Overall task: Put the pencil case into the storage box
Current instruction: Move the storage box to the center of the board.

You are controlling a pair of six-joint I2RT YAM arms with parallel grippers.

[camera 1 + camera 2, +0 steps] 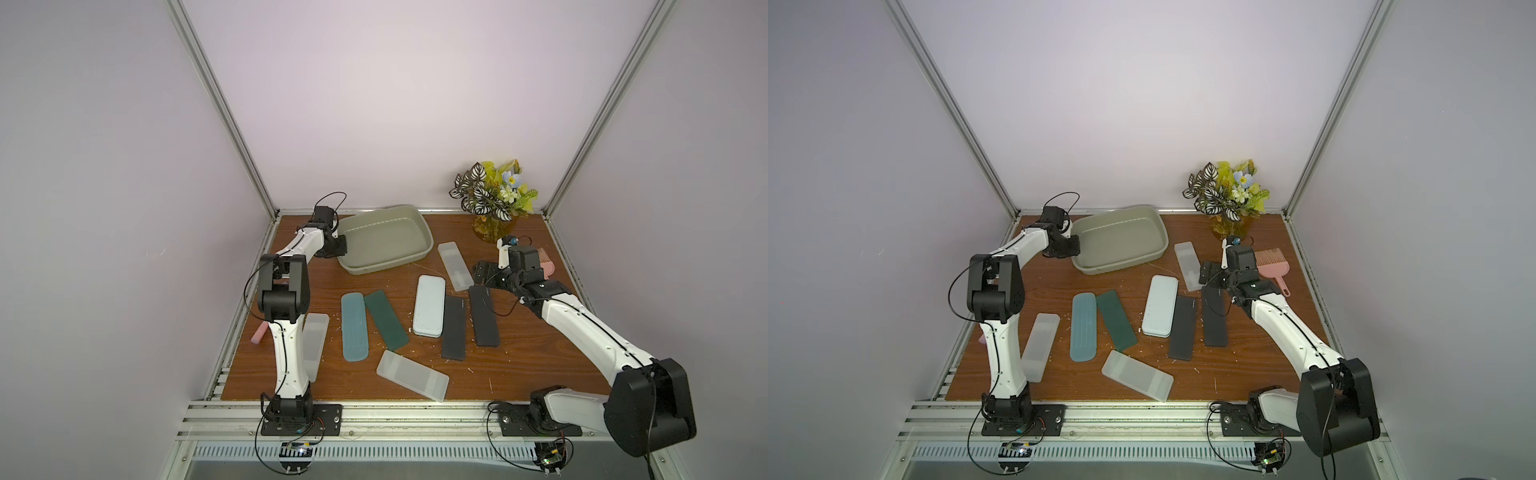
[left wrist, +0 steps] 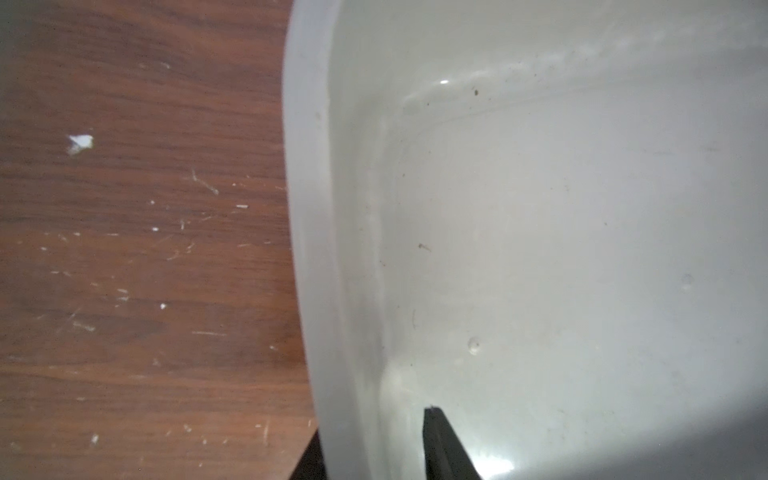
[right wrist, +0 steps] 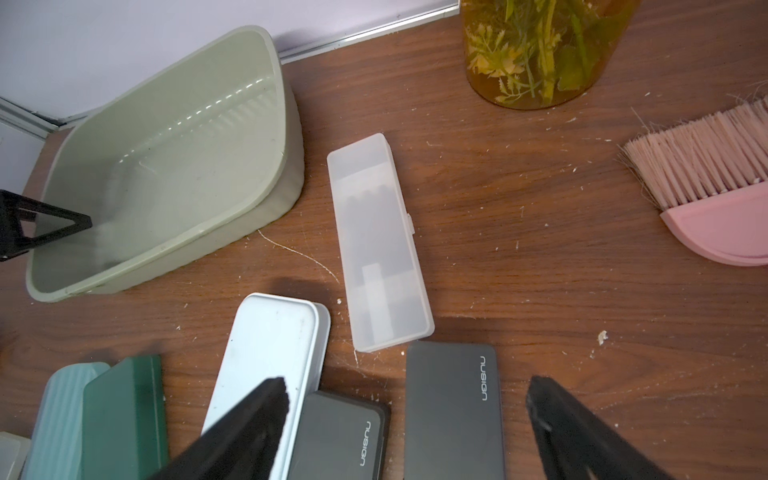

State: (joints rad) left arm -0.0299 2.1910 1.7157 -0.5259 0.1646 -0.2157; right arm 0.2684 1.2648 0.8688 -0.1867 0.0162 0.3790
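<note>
Left wrist view: the far-left storage box [image 2: 540, 208] is clamped at its rim by the left gripper [image 2: 374, 436]; tipping is risked if it is lifted. A black pencil case [image 3: 453, 415] lies right of centre beneath the wide, empty right gripper [image 3: 409, 390].

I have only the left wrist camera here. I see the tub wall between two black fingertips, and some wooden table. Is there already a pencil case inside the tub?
Observer: No. In a top view the storage box holds no case; the cases lie on the table.
Operator: And the right gripper, what is it doing?
Observer: The right gripper is open and holds nothing; it is above the end of a black case.
Operator: Which case is nearest to the box?
Observer: A clear white case, close beside the box but not touching it, between the box and a pink brush.
</note>
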